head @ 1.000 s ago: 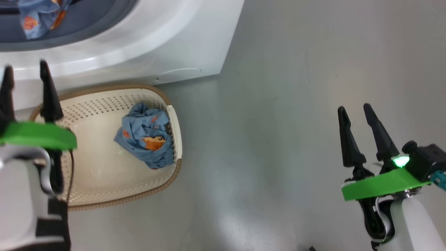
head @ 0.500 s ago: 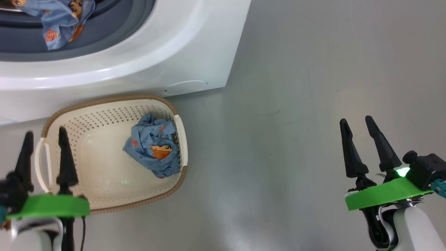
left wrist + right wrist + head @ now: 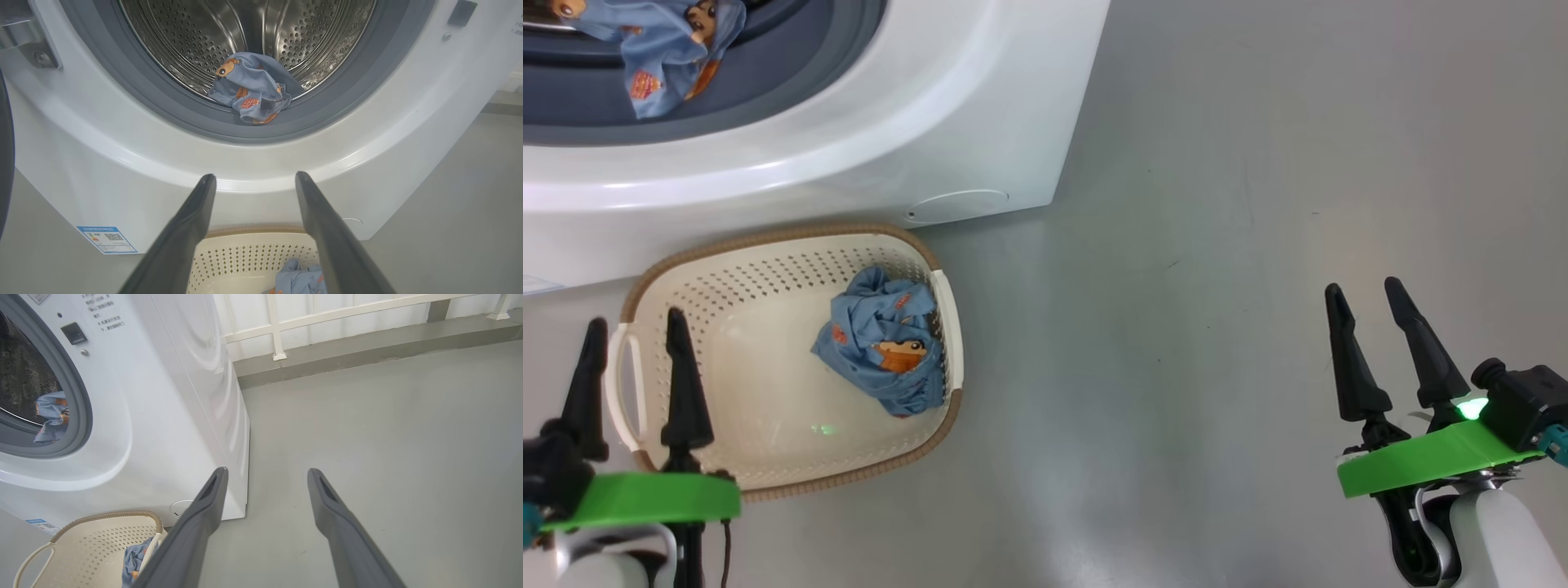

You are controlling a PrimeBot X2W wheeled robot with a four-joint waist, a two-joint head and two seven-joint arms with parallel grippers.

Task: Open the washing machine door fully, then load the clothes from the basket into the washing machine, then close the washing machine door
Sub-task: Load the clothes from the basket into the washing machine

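1. Washer (image 3: 890, 139): white front-loader, upper left of the head view, opening uncovered. The left wrist view shows its steel drum (image 3: 184, 41) and grey gasket (image 3: 196, 122). A blue sticker (image 3: 107, 239) sits low on the front and a round cap (image 3: 956, 204) at the base corner.
2. Door (image 3: 5, 163): dark curved strip at the left edge of the left wrist view, below the hinge (image 3: 28, 41), clear of the opening.
3. Drum bundle (image 3: 251, 92): light blue cloth with orange-brown figures. It lies at the drum's front lip, partly over the gasket.
4. Basket (image 3: 752, 392): cream, perforated, with a brown rim. It stands on the grey floor (image 3: 1217, 245) just in front of the washer, lower left of the head view.
5. Basket bundle (image 3: 882, 351): same print, crumpled against the basket's right wall, next to the white handle.
6. Left gripper (image 3: 636, 318): lower left of the head view, fingers parted and empty. In the picture its tips overlap the basket's left end.
7. Right gripper (image 3: 1362, 284): lower right of the head view, fingers parted and empty, over bare floor well apart from the basket.
8. Railing (image 3: 327, 314): white, top of the right wrist view, beyond the washer's side.
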